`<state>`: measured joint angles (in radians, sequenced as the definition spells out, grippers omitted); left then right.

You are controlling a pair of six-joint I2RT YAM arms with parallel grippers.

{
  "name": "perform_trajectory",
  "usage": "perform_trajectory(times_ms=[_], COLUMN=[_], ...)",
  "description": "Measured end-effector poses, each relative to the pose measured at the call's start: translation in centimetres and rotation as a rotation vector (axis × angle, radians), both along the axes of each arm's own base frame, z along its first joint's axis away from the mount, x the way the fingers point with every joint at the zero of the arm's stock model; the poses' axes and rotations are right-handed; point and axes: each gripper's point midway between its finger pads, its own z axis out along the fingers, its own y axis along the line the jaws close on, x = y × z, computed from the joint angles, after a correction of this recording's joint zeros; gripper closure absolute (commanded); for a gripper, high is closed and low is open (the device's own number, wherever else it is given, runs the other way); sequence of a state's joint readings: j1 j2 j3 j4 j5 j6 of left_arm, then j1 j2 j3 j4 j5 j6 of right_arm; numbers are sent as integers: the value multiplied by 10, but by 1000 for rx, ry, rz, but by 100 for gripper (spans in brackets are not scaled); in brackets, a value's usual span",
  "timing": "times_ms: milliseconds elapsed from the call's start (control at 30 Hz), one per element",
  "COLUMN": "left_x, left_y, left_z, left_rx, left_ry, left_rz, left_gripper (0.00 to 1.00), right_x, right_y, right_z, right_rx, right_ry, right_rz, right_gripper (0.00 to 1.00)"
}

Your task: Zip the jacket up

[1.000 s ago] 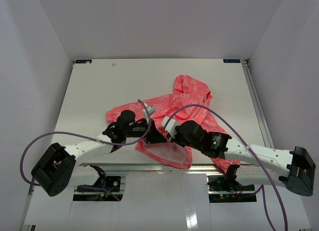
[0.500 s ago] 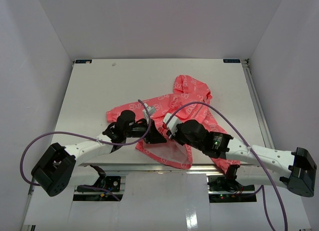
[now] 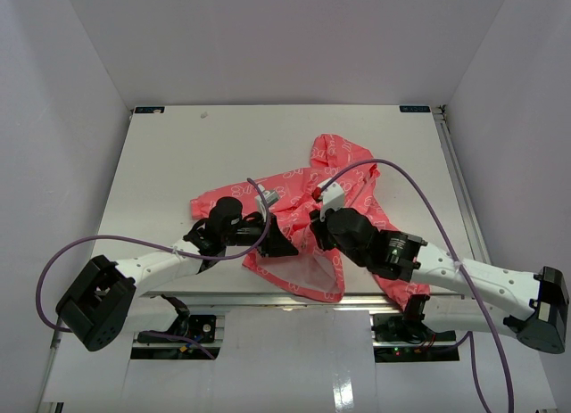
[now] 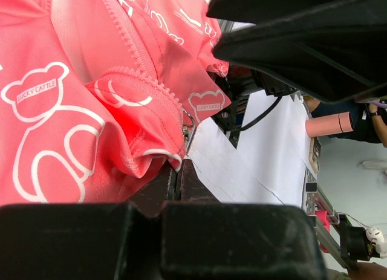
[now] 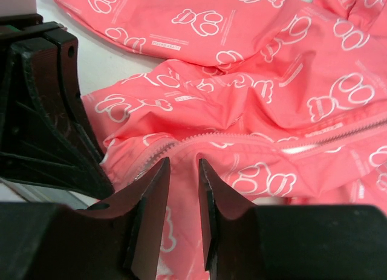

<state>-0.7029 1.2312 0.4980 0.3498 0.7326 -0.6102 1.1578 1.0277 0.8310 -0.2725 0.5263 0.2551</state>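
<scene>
Top view: the coral-pink hooded jacket with white prints (image 3: 343,177) lies on the white bench (image 3: 178,154), its hem between left tool (image 3: 278,244) and right tool (image 3: 314,230).

Left wrist: the left tool (image 4: 176,178) is clamped on the hem, the metal zipper pull (image 4: 188,124) just above it. Hold it taut.

Right wrist: the right tool (image 5: 183,166) has its jaws slightly apart and empty, zipper teeth (image 5: 242,138) just ahead. Aim for the pull, not fabric.

table (image 3: 178,145) bare far & L of jacket (image 3: 343,177), L claw (image 3: 282,243), R claw (image 3: 315,238) crowd near hem, cable (image 3: 406,179) arcs above

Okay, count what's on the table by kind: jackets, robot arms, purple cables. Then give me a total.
jacket: 1
robot arms: 2, left arm and right arm
purple cables: 2, left cable and right cable
Total: 5
</scene>
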Motion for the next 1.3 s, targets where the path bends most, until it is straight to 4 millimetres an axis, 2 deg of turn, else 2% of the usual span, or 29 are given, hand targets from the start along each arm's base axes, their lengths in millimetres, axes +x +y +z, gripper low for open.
perform_trajectory(times_ms=[167, 300, 433, 667, 1300], left_x=[1, 1, 2, 2, 2], left_y=[0, 0, 0, 0, 0], left_z=[-1, -1, -1, -1, -2], left_rx=[3, 5, 6, 7, 7], left_ry=[1, 0, 0, 0, -2], left_rz=[4, 9, 10, 10, 10], left_gripper=[100, 100, 100, 100, 100], right_x=[-14, -25, -33, -31, -31], right_y=[5, 24, 37, 33, 26], right_z=[6, 15, 6, -16, -27], right_rx=[57, 58, 13, -99, -185], right_ry=[60, 95, 111, 117, 112], right_rz=[-33, -55, -69, -133, -211], right_gripper=[63, 63, 65, 66, 68])
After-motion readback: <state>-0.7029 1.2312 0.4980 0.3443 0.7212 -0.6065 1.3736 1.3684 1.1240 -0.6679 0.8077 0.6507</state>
